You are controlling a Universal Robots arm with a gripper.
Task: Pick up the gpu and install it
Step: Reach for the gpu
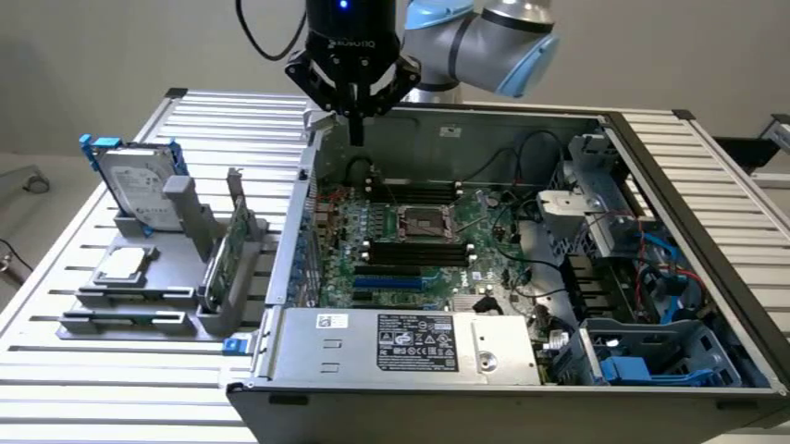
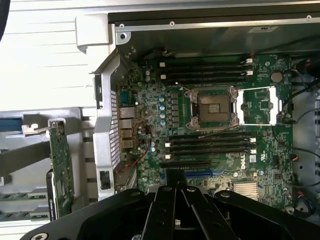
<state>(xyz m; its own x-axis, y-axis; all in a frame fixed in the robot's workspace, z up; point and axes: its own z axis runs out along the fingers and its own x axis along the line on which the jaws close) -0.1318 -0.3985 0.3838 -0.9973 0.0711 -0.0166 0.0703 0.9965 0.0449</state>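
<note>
See the end effector (image 1: 355,129) shut and empty above the computer case (image 1: 296,347). Find the gpu (image 1: 214,268) standing upright in the grey holder (image 1: 129,322) beside it. Best to grab its top edge straight.

gpu (image 1: 239,248) upright in rack (image 1: 124,321), beside computer case (image 1: 494,139), hand (image 1: 355,131) above case

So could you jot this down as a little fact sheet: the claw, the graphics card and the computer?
claw: shut, empty, above the computer case's edge
gpu: on edge in the grey rack, outside the case, untouched
computer case: lid off, motherboard exposed
also on rack: hard drive in blue frame, processor chip
progress: gpu not yet picked up
</note>
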